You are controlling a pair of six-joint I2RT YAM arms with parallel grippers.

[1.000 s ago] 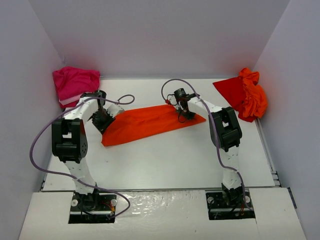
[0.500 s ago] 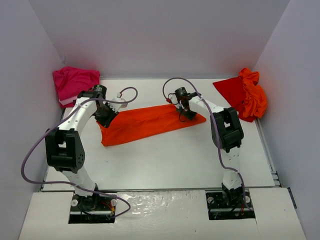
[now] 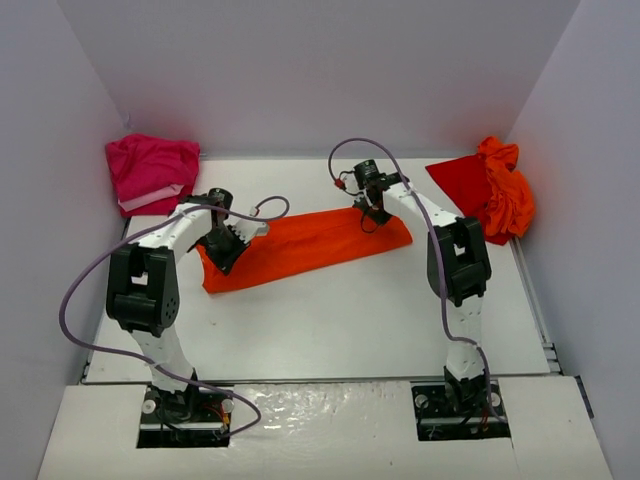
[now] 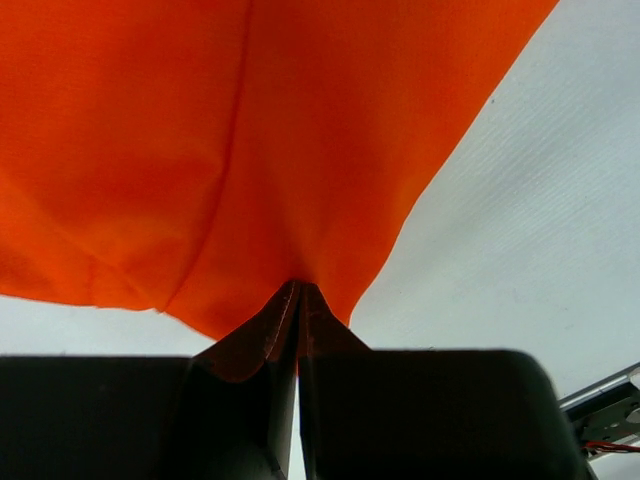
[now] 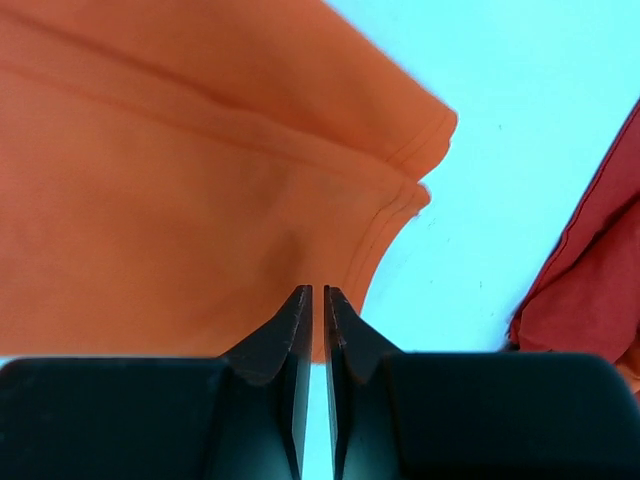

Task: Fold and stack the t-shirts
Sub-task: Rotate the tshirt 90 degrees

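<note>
An orange t-shirt [image 3: 300,245], folded into a long strip, lies slanted across the middle of the table. My left gripper [image 3: 226,247] is at its left end. In the left wrist view its jaws [image 4: 298,290] are shut on the cloth [image 4: 200,150], which fans out taut from the pinch. My right gripper [image 3: 371,212] is at the strip's right end, near the hemmed corner [image 5: 425,165]. There the jaws [image 5: 318,292] stand a thin slit apart with their tips over the orange cloth [image 5: 180,180].
A magenta t-shirt [image 3: 150,168] is heaped in the back left corner. A red t-shirt [image 3: 462,180] and a crumpled orange one [image 3: 508,190] lie at the back right; the red one's edge [image 5: 590,290] shows beside my right gripper. White walls enclose the table.
My left gripper slid right and nearer along the shirt's left end and closed on it. My right gripper shifted back a little, but the strip's right end stayed where it was.
</note>
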